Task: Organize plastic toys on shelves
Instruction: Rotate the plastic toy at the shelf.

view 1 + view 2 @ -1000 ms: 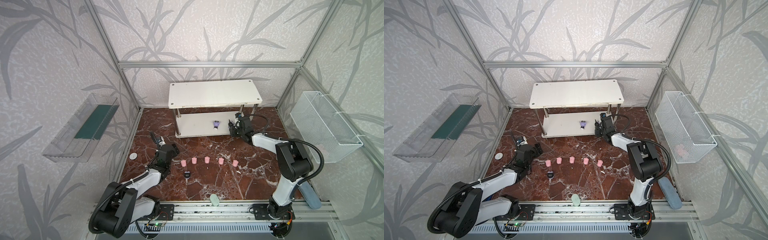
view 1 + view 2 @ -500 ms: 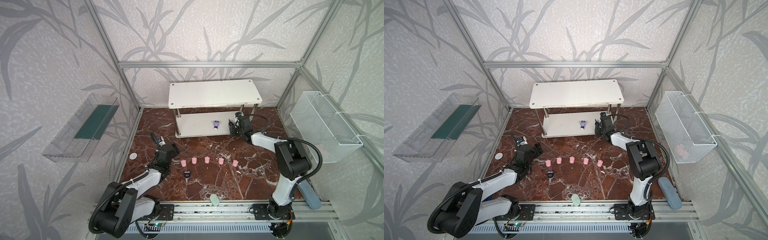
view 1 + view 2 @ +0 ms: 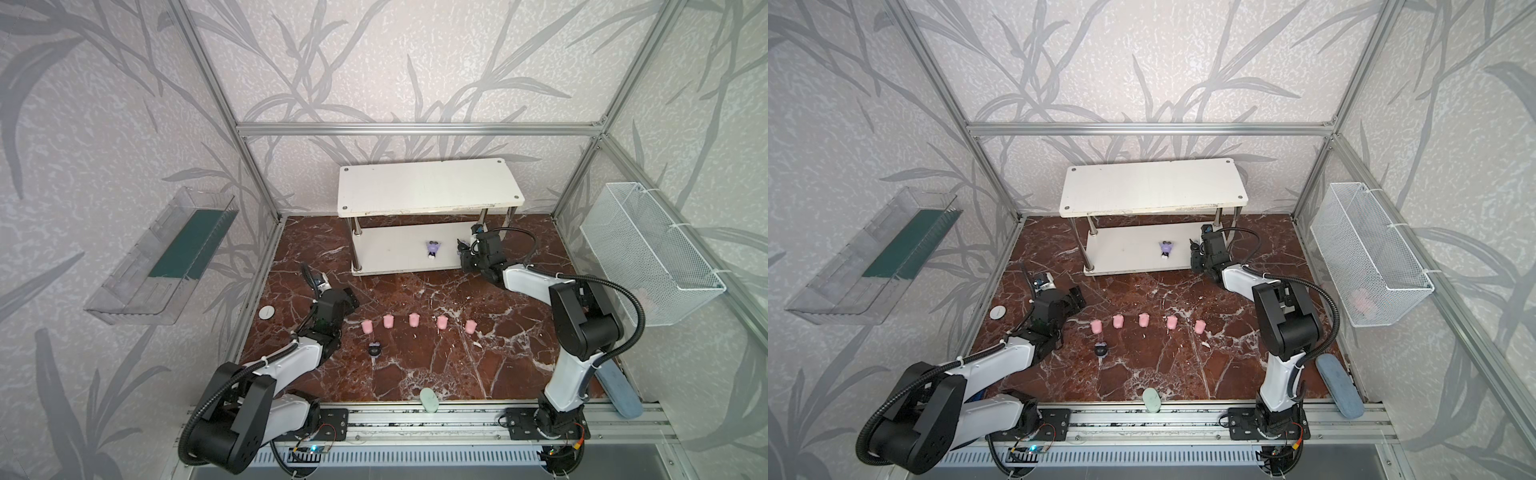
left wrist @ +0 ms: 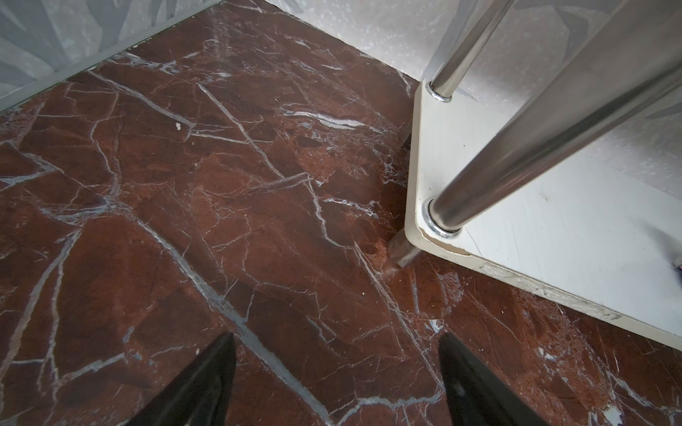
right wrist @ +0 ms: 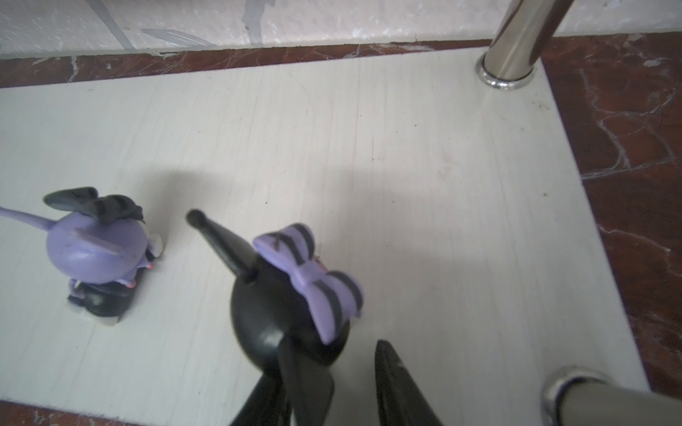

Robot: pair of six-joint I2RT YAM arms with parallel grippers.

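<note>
The shelves [image 3: 428, 191] stand at the back, a white two-tier rack. A purple figurine [image 3: 433, 248] stands on the lower board [image 5: 332, 129]. My right gripper [image 5: 336, 346] is over that board's right end, open around a black figurine with a lilac bow [image 5: 280, 306], a little to the right of the purple figurine [image 5: 96, 250]. Several pink pig toys [image 3: 414, 319] sit in a row on the marble floor. Another black figurine [image 3: 375, 349] lies in front of the row's left end. My left gripper [image 4: 336, 337] hangs open over bare floor left of the rack, holding nothing.
Chrome posts [image 5: 516, 37] rise close beside the right gripper. A white disc [image 3: 267, 311] lies by the left wall and a pale green oval [image 3: 429, 400] at the front edge. A clear tray [image 3: 162, 257] and a mesh basket [image 3: 648, 249] hang on the side walls.
The right arm has edged slightly further in over the lower board with the black figurine. The left arm has not moved.
</note>
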